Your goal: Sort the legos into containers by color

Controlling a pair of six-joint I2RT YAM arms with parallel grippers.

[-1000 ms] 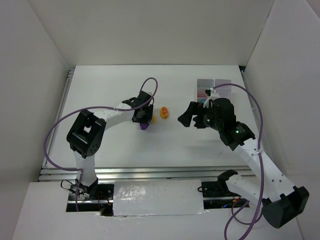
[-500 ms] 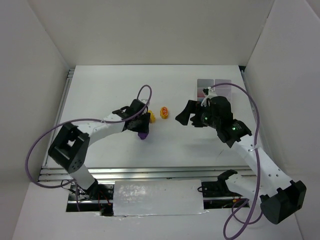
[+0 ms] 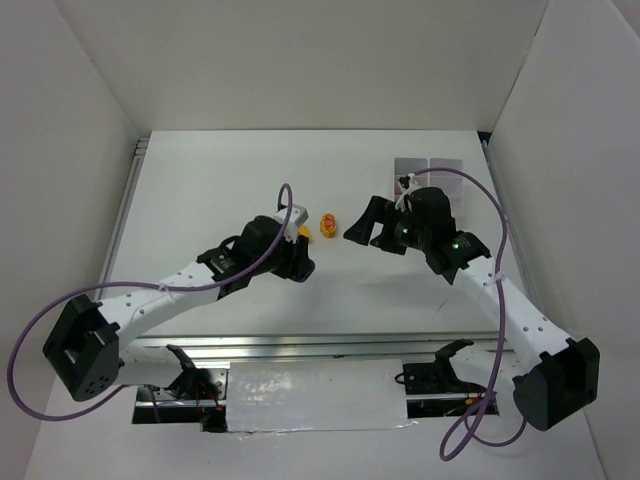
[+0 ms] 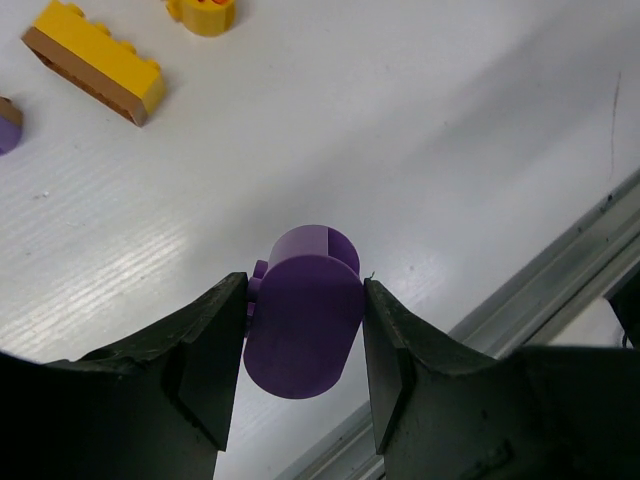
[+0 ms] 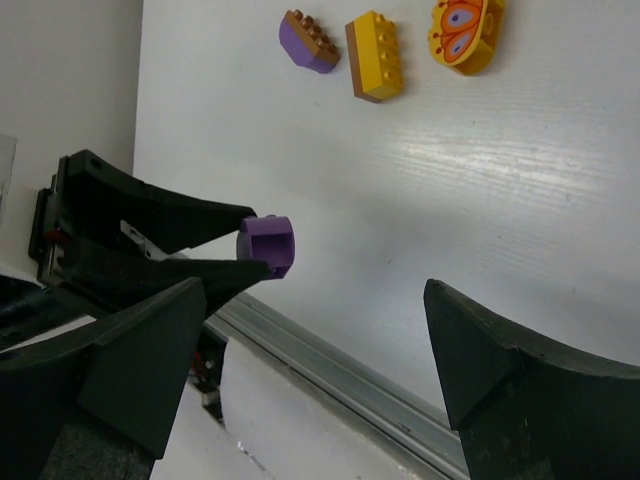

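One rounded purple lego (image 4: 303,335) sits clamped in the left hand (image 4: 305,292).

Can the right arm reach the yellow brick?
Probably yes. The right end effector is open, and the yellow brick lies uncovered with room around it, though the left arm is close by.

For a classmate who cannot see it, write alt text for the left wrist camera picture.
The left gripper grips a purple brick above the white table. A yellow brick lies at the top left.
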